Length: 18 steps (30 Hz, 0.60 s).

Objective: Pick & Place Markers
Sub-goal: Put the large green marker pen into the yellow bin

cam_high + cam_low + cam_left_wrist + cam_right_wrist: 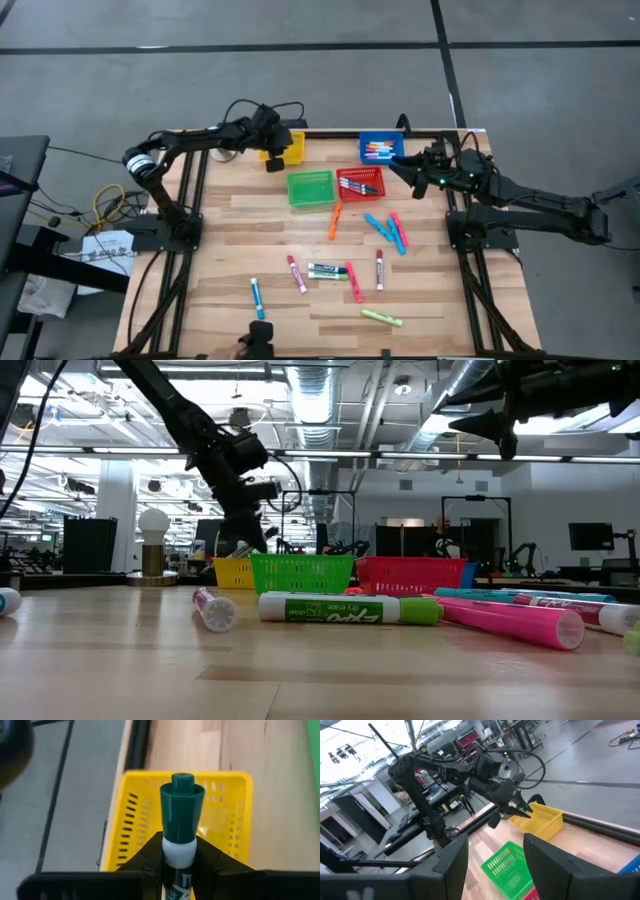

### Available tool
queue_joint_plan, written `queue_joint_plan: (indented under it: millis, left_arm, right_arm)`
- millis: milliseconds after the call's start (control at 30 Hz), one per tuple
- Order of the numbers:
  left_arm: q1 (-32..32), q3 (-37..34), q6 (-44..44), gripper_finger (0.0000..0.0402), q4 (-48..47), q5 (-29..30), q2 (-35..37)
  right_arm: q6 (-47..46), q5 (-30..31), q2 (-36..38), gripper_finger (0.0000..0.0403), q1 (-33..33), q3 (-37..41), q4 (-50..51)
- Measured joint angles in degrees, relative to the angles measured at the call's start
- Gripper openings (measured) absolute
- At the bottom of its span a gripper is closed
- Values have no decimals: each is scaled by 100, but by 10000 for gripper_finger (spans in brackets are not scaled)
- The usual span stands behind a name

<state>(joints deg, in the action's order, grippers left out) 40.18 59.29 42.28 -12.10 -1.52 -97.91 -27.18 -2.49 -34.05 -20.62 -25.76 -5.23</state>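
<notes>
Gripped between the left gripper's [177, 865] dark fingers, a green-capped marker [181, 812] with a white barrel points cap-first past the fingertips, its long axis running straight out of the grasp toward the yellow basket [135, 810]. In the wrist view the cap sits over the basket's open mouth, so the release looks to turn on this alignment: marker above the basket, not yet inside it. From above, the left gripper [272, 150] hangs at the yellow basket [293, 148] on the table's far edge. The right gripper [425, 170] waits near the red basket [360, 182], fingers parted and empty, well apart from the loose markers [345, 270] on the table [220, 280].
</notes>
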Motion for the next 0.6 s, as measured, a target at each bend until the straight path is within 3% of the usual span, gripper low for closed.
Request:
queue_joint_plan:
  millis: [600]
  left_arm:
    - [-10,341,562,75,-116,108,-614]
  right_arm:
    - [-289,-49,-4,181,2,0,-2]
